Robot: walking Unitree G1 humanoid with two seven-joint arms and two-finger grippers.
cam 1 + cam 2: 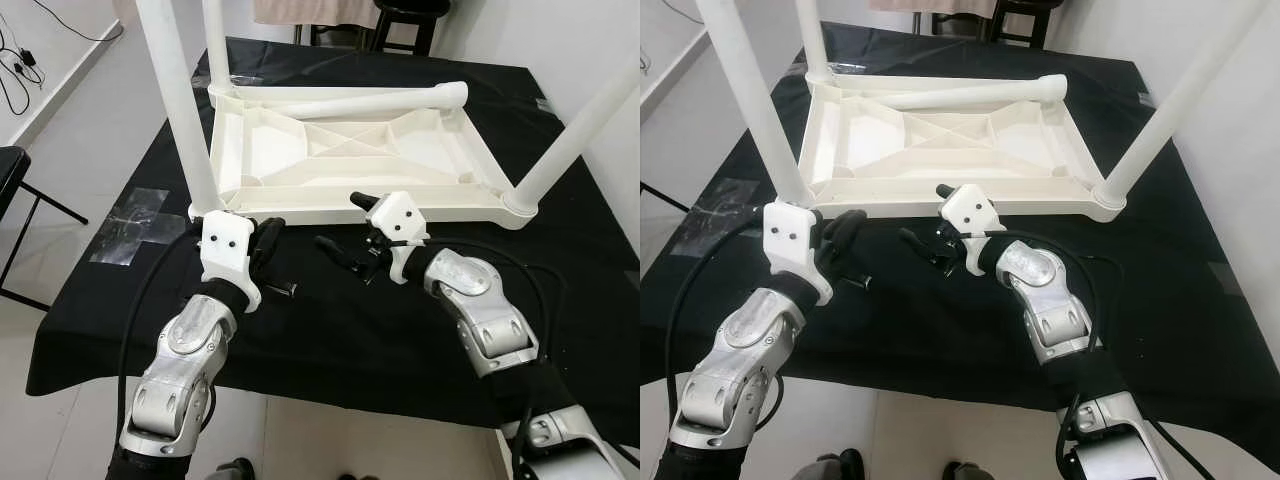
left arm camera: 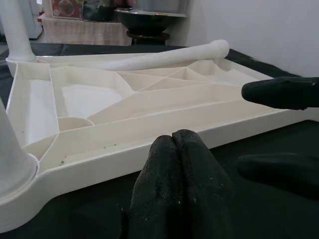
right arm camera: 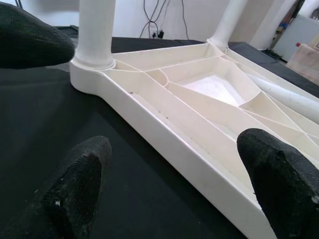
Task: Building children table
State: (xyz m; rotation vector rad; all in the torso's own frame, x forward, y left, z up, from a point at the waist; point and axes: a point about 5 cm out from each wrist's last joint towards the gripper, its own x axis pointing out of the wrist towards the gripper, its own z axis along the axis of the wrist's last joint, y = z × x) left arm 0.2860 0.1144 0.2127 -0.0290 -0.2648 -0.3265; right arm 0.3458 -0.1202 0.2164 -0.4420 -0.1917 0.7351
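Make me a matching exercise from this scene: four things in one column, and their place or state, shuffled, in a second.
1. loose leg
2. tabletop
3. left gripper
4. right gripper

A. fingers shut, by the near left corner
B. upside down on the black cloth
C. lying across the ribbed underside
D. fingers open, before the near edge

Pairs: 1-C, 2-B, 3-A, 4-D

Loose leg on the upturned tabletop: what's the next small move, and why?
Probably send the right gripper forward over the tabletop to the loose leg. Three legs stand in their corner sockets; the fourth lies across the ribs. Both grippers sit on the black cloth by the near edge, holding nothing: right open, left gripper shut.
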